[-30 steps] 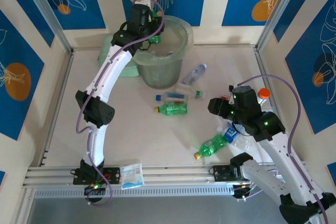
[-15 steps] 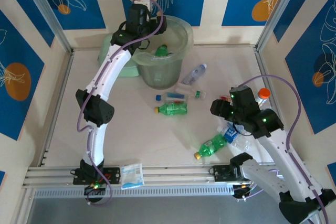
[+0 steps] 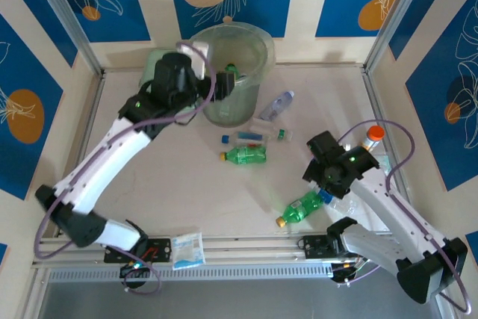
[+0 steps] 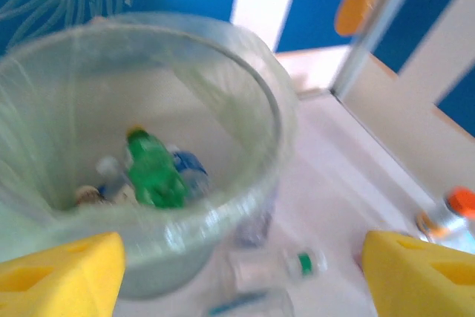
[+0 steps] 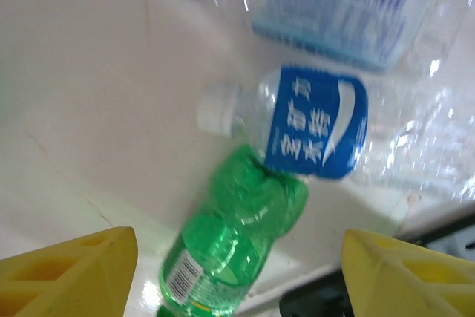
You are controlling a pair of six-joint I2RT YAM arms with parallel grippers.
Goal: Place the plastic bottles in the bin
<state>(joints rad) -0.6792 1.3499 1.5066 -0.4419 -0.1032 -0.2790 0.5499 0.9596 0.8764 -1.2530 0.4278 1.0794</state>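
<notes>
The bin (image 3: 250,50) is a tall pale-green bucket with a clear liner at the back centre. Inside it lie a green bottle (image 4: 152,172) and a blue-labelled one (image 4: 190,169). My left gripper (image 3: 221,86) is open and empty at the bin's near-left rim (image 4: 276,113). Several plastic bottles lie on the table: a green one (image 3: 244,155), clear ones (image 3: 278,104) (image 3: 263,130), another green one (image 3: 301,206) and a blue-labelled one (image 5: 312,120). My right gripper (image 5: 237,272) hovers open over that second green bottle (image 5: 245,220), fingers either side, apart from it.
A flat mint-green box (image 3: 153,69) sits behind the bin's left side. A white bottle with an orange cap (image 3: 371,138) stands by the right wall. A small packet (image 3: 187,250) lies on the front rail. Frame posts bound the table.
The left gripper opened and dropped its green bottle into the bin, then drew back toward the near left. The right gripper moved down over the front green bottle, opening wider.
</notes>
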